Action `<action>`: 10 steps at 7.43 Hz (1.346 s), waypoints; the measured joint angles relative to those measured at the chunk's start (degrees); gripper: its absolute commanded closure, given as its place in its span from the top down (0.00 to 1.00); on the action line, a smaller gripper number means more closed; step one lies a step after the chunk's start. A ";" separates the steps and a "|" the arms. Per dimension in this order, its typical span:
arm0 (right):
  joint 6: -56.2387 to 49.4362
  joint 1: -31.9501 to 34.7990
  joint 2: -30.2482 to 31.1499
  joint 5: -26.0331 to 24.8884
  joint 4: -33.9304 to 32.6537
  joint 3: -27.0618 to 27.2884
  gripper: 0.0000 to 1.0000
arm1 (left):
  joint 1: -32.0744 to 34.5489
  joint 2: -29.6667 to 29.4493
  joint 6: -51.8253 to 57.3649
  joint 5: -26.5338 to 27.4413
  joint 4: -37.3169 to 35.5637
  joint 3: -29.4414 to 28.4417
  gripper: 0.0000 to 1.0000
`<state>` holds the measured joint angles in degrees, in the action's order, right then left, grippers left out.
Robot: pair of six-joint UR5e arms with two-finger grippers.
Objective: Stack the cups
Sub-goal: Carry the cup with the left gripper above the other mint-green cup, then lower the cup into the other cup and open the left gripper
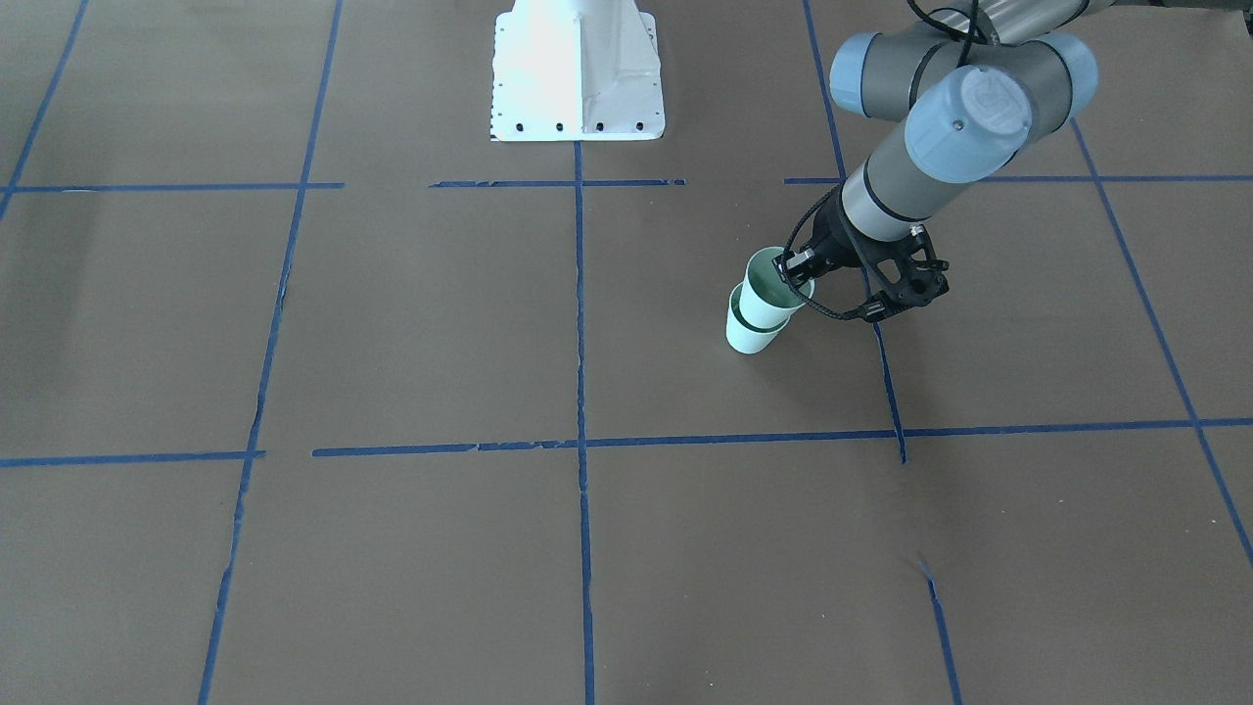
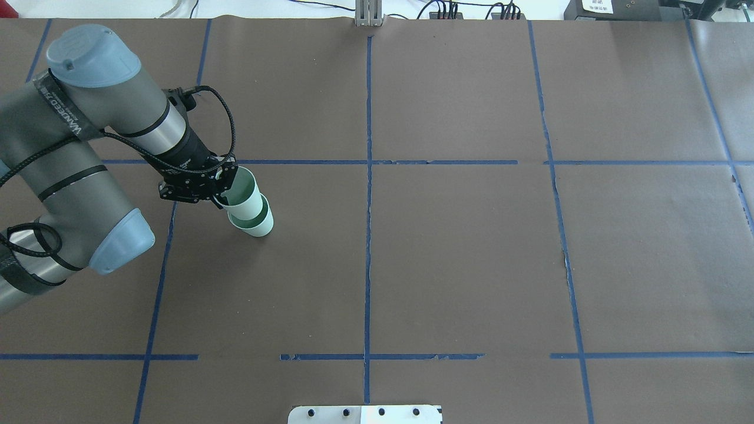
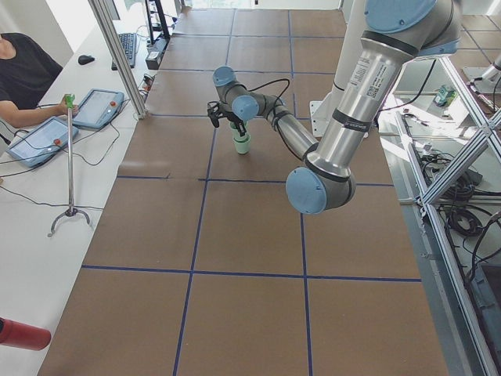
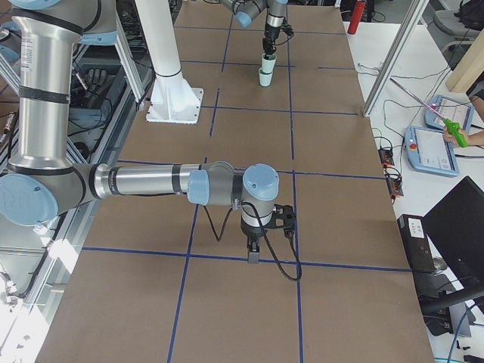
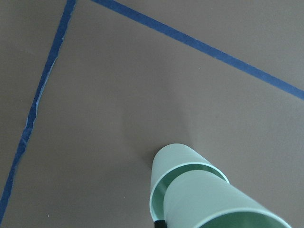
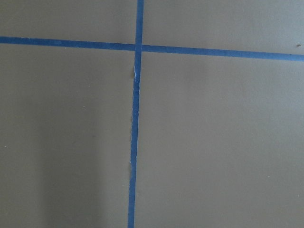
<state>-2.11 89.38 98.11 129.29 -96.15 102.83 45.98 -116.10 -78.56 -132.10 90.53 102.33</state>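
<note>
Over the bench (image 2: 471, 265), my left gripper (image 2: 221, 193) pinches the upper cup (image 2: 244, 199) by its rim so its body can nest in the lower cup (image 2: 260, 226).

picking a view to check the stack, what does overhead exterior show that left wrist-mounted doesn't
Only overhead: the left gripper in full, pinching the rim of the upper pale mint-green tapered plastic cup. Only wrist: up close, that cup's wall sitting inside the rim of the lower matching mint-green cup. Both: the nested cups on the brown paper-covered table with blue tape lines.
</note>
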 measured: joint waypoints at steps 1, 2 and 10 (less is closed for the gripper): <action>0.00 0.00 0.00 0.00 0.00 0.00 1.00 | 0.00 0.04 0.04 0.00 0.00 0.03 0.00; 0.00 -0.02 0.02 0.00 0.00 0.00 1.00 | 0.00 0.07 0.06 0.00 0.00 0.04 0.07; 0.00 -0.04 0.00 0.00 0.00 0.01 1.00 | 0.23 0.09 0.42 0.23 -0.07 2.11 1.00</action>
<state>-2.11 89.34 98.11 129.29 -96.15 102.84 46.21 -116.02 -78.15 -131.87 90.45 104.44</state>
